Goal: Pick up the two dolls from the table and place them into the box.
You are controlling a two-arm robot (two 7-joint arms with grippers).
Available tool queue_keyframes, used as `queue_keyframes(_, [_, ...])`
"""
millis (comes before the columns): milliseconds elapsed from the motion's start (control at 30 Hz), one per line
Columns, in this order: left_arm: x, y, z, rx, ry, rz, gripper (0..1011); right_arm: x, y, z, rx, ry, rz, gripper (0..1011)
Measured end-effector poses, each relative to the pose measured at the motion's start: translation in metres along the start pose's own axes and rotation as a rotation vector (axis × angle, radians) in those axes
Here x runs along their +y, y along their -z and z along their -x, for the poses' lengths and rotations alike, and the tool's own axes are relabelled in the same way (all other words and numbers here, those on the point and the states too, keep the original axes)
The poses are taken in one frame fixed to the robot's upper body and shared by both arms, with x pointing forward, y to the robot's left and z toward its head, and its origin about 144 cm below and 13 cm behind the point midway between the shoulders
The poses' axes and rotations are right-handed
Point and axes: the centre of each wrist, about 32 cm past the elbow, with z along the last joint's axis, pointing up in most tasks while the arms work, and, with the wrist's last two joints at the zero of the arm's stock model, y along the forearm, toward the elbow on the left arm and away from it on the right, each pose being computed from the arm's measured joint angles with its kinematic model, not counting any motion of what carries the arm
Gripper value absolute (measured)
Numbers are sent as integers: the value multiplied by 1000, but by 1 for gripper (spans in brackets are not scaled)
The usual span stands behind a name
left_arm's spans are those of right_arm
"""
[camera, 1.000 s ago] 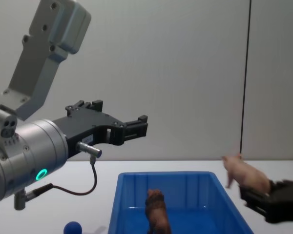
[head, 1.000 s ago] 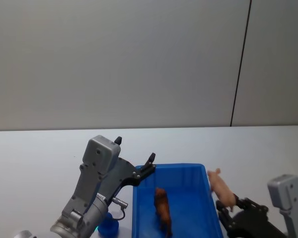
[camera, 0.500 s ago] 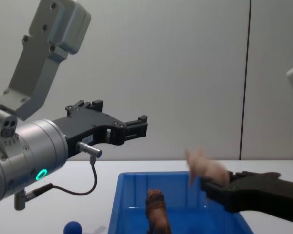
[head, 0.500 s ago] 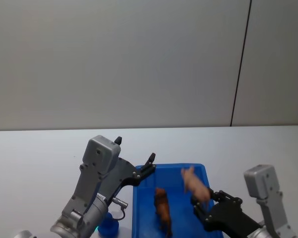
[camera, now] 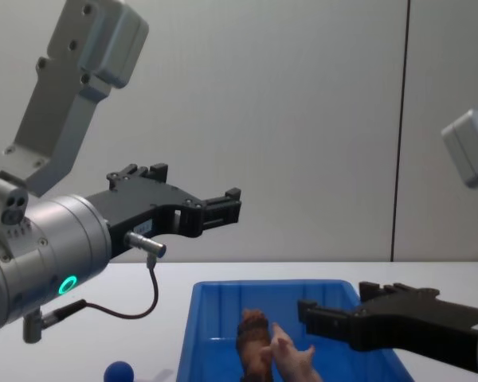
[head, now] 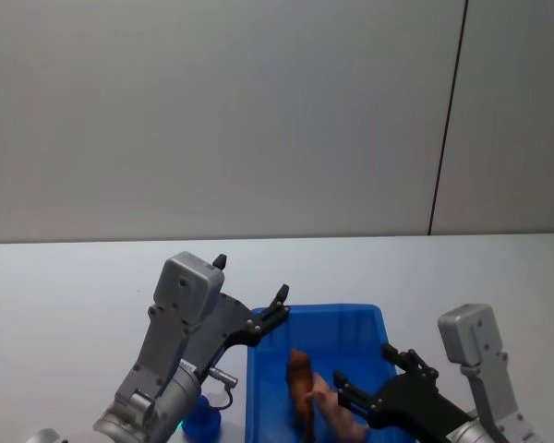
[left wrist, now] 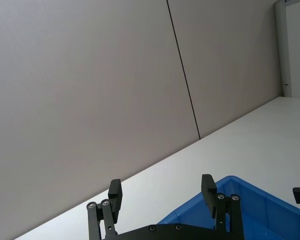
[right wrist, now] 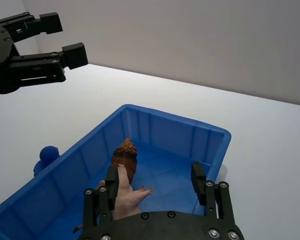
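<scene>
At the near left, a small blue ball (camera: 118,372) sits on the white tabletop (head: 65,277), just left of the box. Above it the left hand (left wrist: 161,186) hovers over the tabletop beside the far left corner of the box, its fingers spread apart and holding nothing. The blue box (head: 351,319) stands at the near centre of the tabletop. Inside it, towards the left wall, the reddish-brown doll (head: 300,377) stands upright. Just right of it and touching it is the pink pig (right wrist: 126,193), tilted on its side with its legs sticking out, inside the box walls; whether it rests on the box floor cannot be told. The right hand (right wrist: 155,175) reaches in from the near right above the box's interior, its fingers wide apart; one finger is above the pig without touching it, the other is well clear, so the pig is not clamped.
</scene>
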Motion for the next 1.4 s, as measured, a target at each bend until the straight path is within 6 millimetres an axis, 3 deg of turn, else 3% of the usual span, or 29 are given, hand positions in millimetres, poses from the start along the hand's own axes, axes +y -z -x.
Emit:
queue_keyframes(200, [0, 0, 0, 0, 0, 0, 1001, -2, 1, 0, -1, 26, -2, 1001])
queue_keyframes(967, [0, 0, 0, 0, 0, 0, 1001, -48, 8, -22, 14, 284, 2, 1001])
queue_keyframes(1400, [1, 0, 0, 0, -1, -8, 1001, -60, 10, -28, 15, 343, 9, 1001])
